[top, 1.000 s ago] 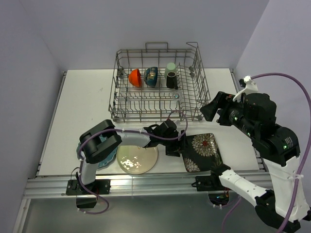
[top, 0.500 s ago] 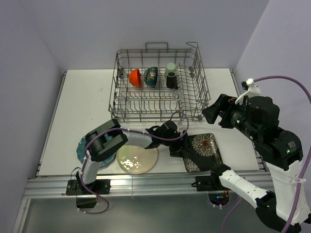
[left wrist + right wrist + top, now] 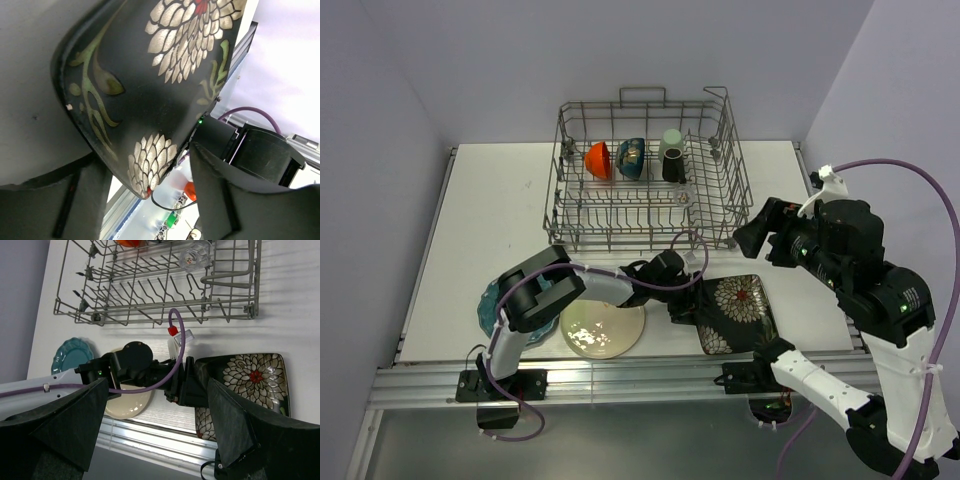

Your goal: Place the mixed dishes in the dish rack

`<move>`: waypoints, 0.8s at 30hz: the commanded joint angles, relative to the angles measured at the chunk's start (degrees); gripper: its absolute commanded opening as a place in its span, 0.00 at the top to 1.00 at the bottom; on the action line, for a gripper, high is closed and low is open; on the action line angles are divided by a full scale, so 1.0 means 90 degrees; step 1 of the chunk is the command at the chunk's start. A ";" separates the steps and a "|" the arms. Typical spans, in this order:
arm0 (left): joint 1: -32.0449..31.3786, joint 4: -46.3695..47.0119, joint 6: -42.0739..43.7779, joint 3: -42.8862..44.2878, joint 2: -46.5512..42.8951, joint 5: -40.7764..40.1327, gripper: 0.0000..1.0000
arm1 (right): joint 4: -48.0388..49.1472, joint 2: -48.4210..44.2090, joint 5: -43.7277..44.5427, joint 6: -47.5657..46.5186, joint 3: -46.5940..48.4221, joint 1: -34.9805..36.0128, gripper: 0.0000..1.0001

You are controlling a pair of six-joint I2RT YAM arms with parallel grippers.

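At the near edge of the white desk (image 3: 490, 220), the left end effector (image 3: 692, 303) straddles the left rim of the black square floral plate (image 3: 738, 312), fingers apart (a gap shows on one side). The right end effector (image 3: 748, 232) hangs wide open and empty beside the grey wire dish rack (image 3: 620, 243).

Bright, even overhead light. Top view: soft shadows on the counter (image 3: 490, 200), glare on the cream round plate (image 3: 603, 328) at lower centre. Wrist views: left fingers (image 3: 225, 200) and right fingers (image 3: 60, 425) along the bottom are dark and blurred; the left view's right side washes out.
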 commanded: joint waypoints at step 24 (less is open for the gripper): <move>0.0011 -0.1342 0.0911 -0.0311 -0.0082 -0.0272 1.00 | 0.0128 -0.0307 -0.0113 -0.0394 -0.0954 0.0006 0.13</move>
